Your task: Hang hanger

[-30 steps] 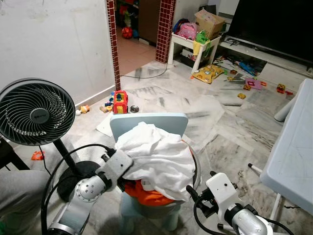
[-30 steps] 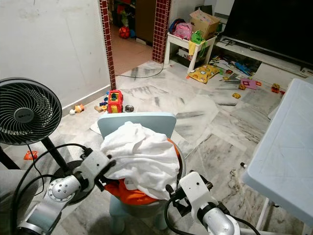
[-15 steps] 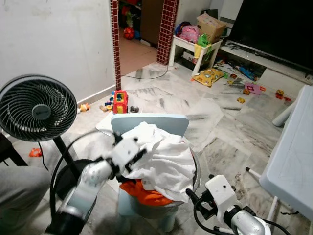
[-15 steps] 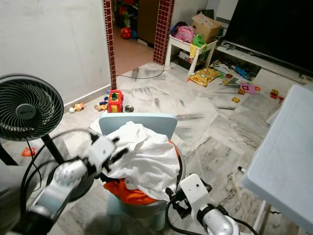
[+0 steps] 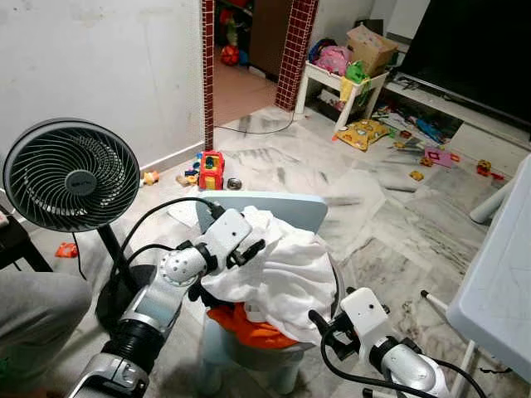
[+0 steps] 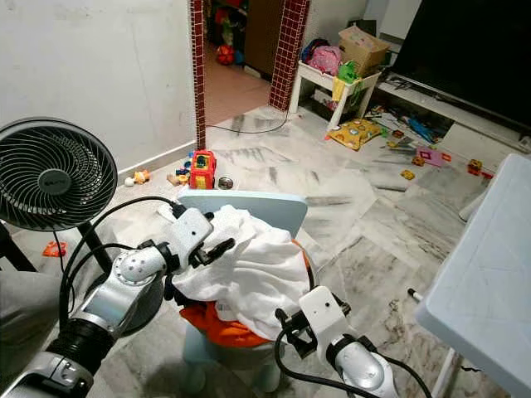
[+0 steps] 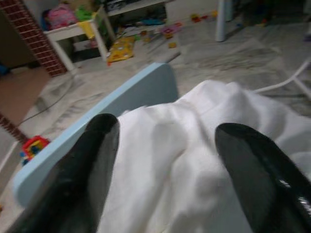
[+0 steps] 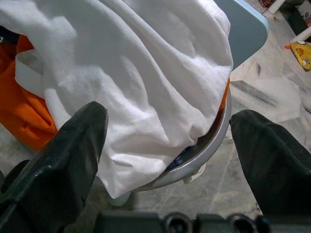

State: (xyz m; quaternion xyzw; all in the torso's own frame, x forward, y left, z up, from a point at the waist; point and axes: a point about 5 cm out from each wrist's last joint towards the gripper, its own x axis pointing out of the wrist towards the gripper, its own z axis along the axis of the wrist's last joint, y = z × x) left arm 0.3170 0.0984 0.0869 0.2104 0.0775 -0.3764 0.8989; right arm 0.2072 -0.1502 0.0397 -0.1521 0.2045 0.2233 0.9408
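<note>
1. Since a second ago, the left tool (image 5: 249,249) has risen from the near left side of the laundry pile to its top left, close to the chair back.
2. Its two black fingers (image 7: 92,160) stand wide apart over the white cloth (image 5: 286,269); they hold nothing.
3. That white cloth is heaped on an orange garment (image 5: 249,327) in a round grey basket (image 8: 206,145), which sits on a pale blue chair (image 5: 290,207).
4. I cannot make out a hanger anywhere in the pile or around it.
5. At the near right of the basket, the right tool (image 8: 170,141) points at the cloth and the basket rim, its fingers wide apart and holding nothing.
6. A black standing fan (image 5: 70,176) is on the left, a pale desk (image 5: 502,274) on the right.
7. Toys lie scattered on the marble floor (image 5: 390,224) farther off, with a red toy truck (image 5: 211,169) just beyond the chair.
</note>
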